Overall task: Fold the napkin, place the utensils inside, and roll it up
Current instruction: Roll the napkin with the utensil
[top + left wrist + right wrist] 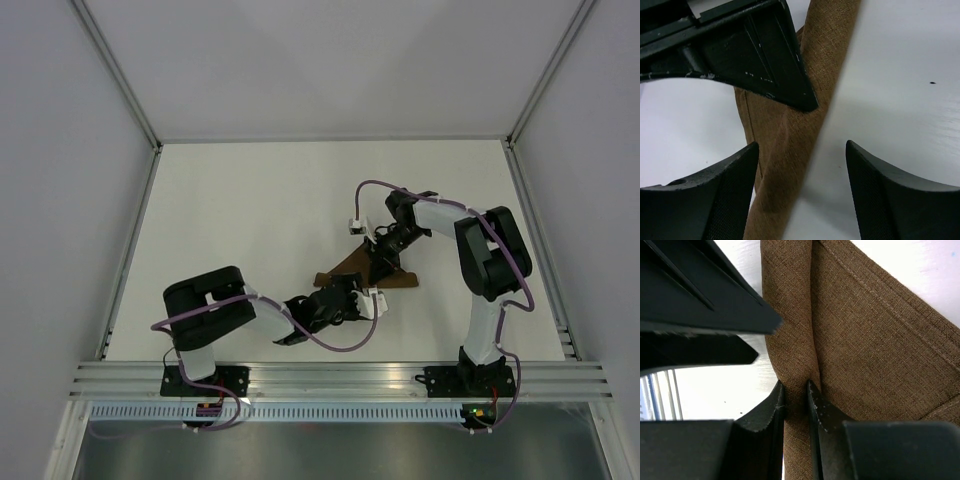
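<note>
The brown napkin lies folded to a triangle on the table, its near edge rolled into a thin tube. My right gripper is shut on that rolled edge, the jaws pinching it in the right wrist view, with the flat cloth to its right. My left gripper is open and straddles the roll, the cloth lying nearer its left finger. The right gripper's finger shows just beyond. The knife is hidden.
White table with white walls on three sides and an aluminium rail along the near edge. The two wrists work close together over the napkin. Purple cables loop from both arms.
</note>
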Action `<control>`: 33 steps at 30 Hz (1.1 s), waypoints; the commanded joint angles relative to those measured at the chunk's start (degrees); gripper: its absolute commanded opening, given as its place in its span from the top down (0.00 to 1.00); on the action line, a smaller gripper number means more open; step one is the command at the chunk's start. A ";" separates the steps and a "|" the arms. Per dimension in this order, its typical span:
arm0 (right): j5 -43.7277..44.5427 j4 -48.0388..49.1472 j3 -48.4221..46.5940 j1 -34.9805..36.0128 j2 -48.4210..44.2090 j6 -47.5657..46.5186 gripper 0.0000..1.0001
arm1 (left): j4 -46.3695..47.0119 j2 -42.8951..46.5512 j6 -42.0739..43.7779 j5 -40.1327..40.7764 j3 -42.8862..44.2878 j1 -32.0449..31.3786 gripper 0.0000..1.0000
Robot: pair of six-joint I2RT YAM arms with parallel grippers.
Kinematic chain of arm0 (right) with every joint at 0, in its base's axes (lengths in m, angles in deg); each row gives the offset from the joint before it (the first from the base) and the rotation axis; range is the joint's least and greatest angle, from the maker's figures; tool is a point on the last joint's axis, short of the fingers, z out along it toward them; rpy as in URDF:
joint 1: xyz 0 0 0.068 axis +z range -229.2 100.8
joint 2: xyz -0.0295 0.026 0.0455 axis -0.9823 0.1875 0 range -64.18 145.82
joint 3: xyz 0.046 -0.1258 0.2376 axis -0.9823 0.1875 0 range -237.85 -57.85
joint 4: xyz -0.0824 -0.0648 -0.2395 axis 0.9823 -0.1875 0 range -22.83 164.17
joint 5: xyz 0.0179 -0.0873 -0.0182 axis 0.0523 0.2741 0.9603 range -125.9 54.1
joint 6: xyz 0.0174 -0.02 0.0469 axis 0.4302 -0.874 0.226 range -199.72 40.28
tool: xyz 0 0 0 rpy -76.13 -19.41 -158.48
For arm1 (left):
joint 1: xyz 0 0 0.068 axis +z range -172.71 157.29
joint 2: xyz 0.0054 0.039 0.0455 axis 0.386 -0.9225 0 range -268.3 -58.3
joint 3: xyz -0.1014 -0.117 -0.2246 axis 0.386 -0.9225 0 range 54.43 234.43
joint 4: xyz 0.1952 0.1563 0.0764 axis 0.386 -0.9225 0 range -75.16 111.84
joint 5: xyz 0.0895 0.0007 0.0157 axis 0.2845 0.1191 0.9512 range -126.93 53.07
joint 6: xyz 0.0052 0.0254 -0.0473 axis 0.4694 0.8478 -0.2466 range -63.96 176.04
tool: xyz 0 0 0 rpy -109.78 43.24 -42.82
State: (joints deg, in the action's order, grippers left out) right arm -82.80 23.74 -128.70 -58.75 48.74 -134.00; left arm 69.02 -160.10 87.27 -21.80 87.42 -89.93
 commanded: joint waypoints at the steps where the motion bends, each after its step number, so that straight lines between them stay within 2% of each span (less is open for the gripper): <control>1: 11.39 -1.60 3.97 0.56 6.61 -3.73 1.00 | 4.95 -3.31 8.50 2.09 3.82 0.07 0.25; 5: 11.47 -1.77 3.70 0.65 7.05 -3.73 1.00 | -1.46 -4.81 6.49 -0.89 6.20 1.12 0.31; 8: 11.47 -2.12 3.53 0.56 7.13 -3.81 1.00 | -9.01 -4.90 4.55 -3.00 8.05 1.30 0.49; 9: 11.56 -2.21 3.35 0.47 7.13 -3.81 1.00 | -10.69 -5.07 4.29 -3.36 8.66 1.39 0.61; 13: 11.65 -2.48 3.00 0.47 7.31 -4.08 0.99 | -16.84 -5.87 1.75 -4.50 10.77 1.39 0.80; 16: 11.74 -1.77 3.52 0.56 6.44 -3.55 0.89 | -20.80 -5.78 -0.89 -6.16 11.74 1.48 0.94; 17: 11.82 -1.08 3.70 0.47 6.00 -3.20 0.79 | -22.90 -5.34 -1.77 -6.78 12.09 1.91 0.98; 20: 11.56 -0.72 4.14 0.38 3.71 -2.50 0.61 | -26.77 -3.94 -4.94 -11.08 12.97 3.23 0.98; 26: 9.63 -2.90 2.30 -0.23 -1.20 -0.83 0.43 | -35.21 -4.11 -9.16 -17.59 16.92 4.55 0.98; 33: 6.47 -2.13 -1.04 -3.83 -7.36 5.92 0.35 | -38.39 -4.81 -13.38 -22.78 17.98 6.31 0.98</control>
State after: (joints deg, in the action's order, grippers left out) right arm -78.19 20.44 -127.74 -60.41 45.57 -131.68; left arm 38.66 -163.02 80.69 -37.80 105.52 -84.03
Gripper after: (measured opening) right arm 0.644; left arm 0.088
